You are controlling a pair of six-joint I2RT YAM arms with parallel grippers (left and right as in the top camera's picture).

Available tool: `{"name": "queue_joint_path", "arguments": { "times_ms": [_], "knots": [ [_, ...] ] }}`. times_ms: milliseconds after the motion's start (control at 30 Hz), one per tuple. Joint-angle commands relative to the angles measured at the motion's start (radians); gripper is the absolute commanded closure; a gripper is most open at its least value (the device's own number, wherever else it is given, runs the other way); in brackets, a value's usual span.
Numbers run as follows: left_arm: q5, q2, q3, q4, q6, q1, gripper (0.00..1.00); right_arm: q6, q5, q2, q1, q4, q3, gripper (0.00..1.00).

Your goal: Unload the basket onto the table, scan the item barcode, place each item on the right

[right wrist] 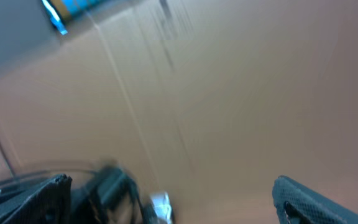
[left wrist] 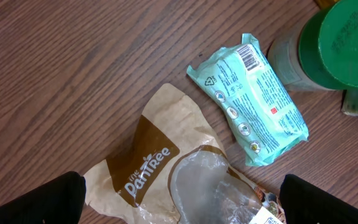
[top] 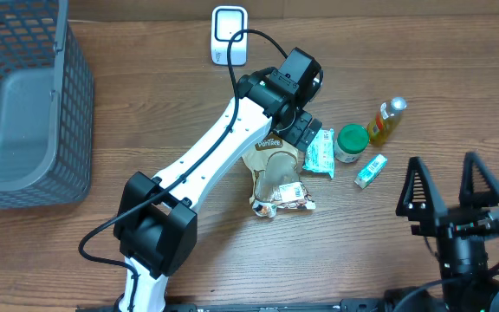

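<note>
The teal packet (left wrist: 250,99) lies flat mid-bench, label up, just beside a brown bag (left wrist: 160,155). Its long axis runs roughly back to front, with the barcode at the far end as far as I can make out. The left arm stretches low over both, its left claw (top: 304,130) spread wide and empty. The right claw (top: 444,165) sits near the front edge, also wide open and holding nothing.

A teal packet (left wrist: 253,102) is seen lying diag. on the wood surface (left wrist: 61,68), w/ its barcode (left wrist: 249,58) face-up at the upper end. A brown "PanTree" pouch (left wrist: 157,165) w/ clear window is seen lower left, near but apart. A green-lidded jar (left wrist: 337,43) is set at top right, just beside the packet. The left hand (left wrist: 179,196) is held wide open, dark fingertips (left wrist: 39,202) shown at the bottom corners.
</note>
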Motion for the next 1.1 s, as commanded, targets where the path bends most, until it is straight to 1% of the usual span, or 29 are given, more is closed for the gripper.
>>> {"name": "queue_joint_path", "arguments": {
  "times_ms": [0,200,300,400,467,767,1067],
  "knots": [
    [-0.01,0.007,0.006,0.004,-0.021,0.005,0.0,-0.019,-0.031,-0.055,0.006,0.114,-0.101,0.0],
    [-0.01,0.007,0.006,0.004,-0.021,0.005,0.01,-0.019,-0.036,-0.129,0.006,0.267,-0.253,0.0],
    [-0.01,0.007,0.006,0.004,-0.021,0.005,0.0,-0.019,-0.032,-0.17,0.006,0.38,-0.346,0.0],
    [-0.01,0.007,0.006,0.004,-0.021,0.005,0.0,-0.019,-0.033,-0.189,0.006,0.45,-0.415,0.0],
    [-0.01,0.007,0.006,0.004,-0.021,0.005,0.01,-0.019,-0.034,-0.188,0.006,0.466,-0.451,0.0],
    [-0.01,0.007,0.006,0.004,-0.021,0.005,0.0,-0.019,-0.034,-0.188,0.006,0.467,-0.566,0.0],
    [-0.01,0.007,0.006,0.004,-0.021,0.005,0.0,-0.015,-0.037,-0.188,0.006,0.199,-0.571,0.0]
  ]
}}
